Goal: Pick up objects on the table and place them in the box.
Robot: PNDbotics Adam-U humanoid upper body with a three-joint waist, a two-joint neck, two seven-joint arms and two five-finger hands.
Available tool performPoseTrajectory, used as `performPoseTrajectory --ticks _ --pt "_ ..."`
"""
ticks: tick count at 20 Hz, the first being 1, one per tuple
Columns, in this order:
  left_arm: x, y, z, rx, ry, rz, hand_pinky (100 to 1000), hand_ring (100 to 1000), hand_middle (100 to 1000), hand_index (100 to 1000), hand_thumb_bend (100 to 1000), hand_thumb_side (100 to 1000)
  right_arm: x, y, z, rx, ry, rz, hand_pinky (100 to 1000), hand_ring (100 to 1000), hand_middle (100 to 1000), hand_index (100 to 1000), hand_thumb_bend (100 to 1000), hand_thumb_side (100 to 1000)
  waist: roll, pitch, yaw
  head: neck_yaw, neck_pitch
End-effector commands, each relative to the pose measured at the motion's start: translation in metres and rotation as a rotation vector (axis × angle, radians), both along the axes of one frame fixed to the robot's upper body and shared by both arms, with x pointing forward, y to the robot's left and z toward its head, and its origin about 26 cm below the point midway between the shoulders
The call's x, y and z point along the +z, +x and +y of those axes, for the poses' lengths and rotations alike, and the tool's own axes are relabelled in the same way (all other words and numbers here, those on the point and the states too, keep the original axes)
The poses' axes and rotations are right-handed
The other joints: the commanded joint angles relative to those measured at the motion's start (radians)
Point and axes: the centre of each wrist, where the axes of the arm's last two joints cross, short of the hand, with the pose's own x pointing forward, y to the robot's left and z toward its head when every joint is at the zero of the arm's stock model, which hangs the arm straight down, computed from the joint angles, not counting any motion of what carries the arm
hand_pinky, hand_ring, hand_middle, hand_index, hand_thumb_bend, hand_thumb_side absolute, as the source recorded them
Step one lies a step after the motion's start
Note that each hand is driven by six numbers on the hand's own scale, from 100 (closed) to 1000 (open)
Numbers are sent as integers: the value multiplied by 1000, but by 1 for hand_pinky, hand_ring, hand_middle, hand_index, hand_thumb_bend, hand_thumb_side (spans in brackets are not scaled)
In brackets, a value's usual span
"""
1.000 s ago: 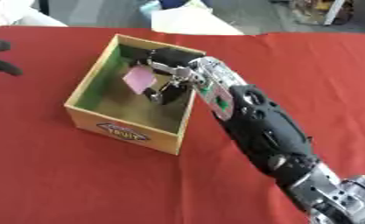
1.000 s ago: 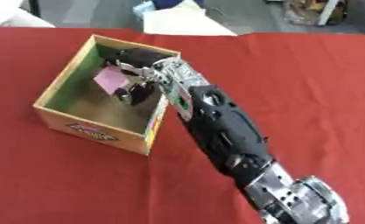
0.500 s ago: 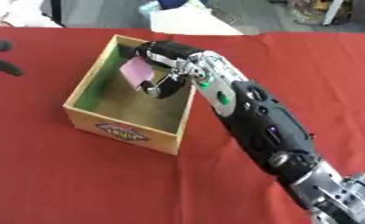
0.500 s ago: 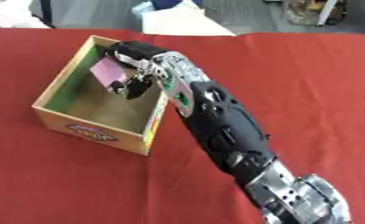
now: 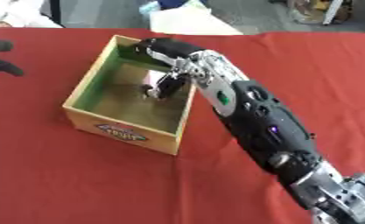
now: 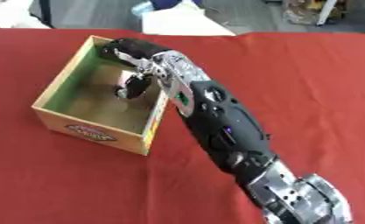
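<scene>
Over at the far left edge the left hand (image 5: 0, 65) hangs idle above the red cloth (image 5: 78, 175), its dark fingers curled with nothing in them; it is well apart from the box (image 5: 89, 113); further right, the right hand (image 5: 163, 83) hangs inside the box over its far right part, fingers (image 6: 131, 87) curled downward, and whether they pinch anything I cannot tell; no pink or other object shows under or beside those fingers in either eye view, only the bare brownish floor of the box; so the thing being placed cannot be made out now, hidden or already lying below the hand; my reading is that this is the drop step, at or just past release; the next move, I judge, calls for lifting the hand straight up clear of the near wall beside its fingers, then seeking another object on the cloth, though none shows; on the box's front face below the fingers an oval label (image 5: 121, 131) carries writing too blurred to read.
</scene>
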Motion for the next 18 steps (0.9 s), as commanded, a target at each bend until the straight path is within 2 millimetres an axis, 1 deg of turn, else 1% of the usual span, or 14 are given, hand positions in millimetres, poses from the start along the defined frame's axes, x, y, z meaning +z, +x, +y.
performPoseTrajectory --ticks 1,5,8,11,13,14,15,16,17,18 --pt "7 -2 0 -4 15 -26 530 714 594 743 100 705 13 0 -1 -18 42 -35 956 923 831 961 100 100 6 -21 0 2 -2" --pt "7 -2 0 -4 17 -23 530 714 594 743 100 716 15 -2 0 -22 71 -26 947 914 824 971 100 100 8 -22 0 3 -3" --pt "7 -2 0 -4 17 -24 531 715 595 743 100 716 24 -5 -1 -23 102 -51 934 900 813 975 100 100 9 -24 -1 4 -4" --pt "7 -2 0 -4 19 -22 531 715 595 744 100 716 46 -13 -5 -12 140 -112 930 893 804 975 100 100 9 -28 -3 4 -2" --pt "7 -2 1 -2 20 -21 531 715 596 744 100 718 64 -20 -12 -3 165 -163 920 880 794 967 100 100 10 -31 -5 6 -2" --pt "7 -2 1 0 20 -20 531 715 596 744 100 719 73 -24 -16 0 178 -189 916 875 789 965 100 126 9 -32 -7 7 -1" --pt "6 -2 2 1 20 -18 531 715 596 744 100 719 82 -29 -21 5 193 -217 915 872 785 963 100 178 9 -34 -8 8 0" --pt "6 -2 2 3 20 -18 532 715 596 744 100 720 90 -34 -26 11 209 -239 911 866 779 960 100 260 9 -35 -10 10 1" --pt "6 -3 2 5 19 -17 532 715 596 744 100 720 99 -40 -33 18 228 -265 908 862 775 956 100 287 9 -37 -11 12 2" --pt "6 -3 3 8 18 -17 532 715 596 744 100 720 106 -46 -41 22 249 -290 899 846 762 939 100 347 9 -38 -13 15 4"
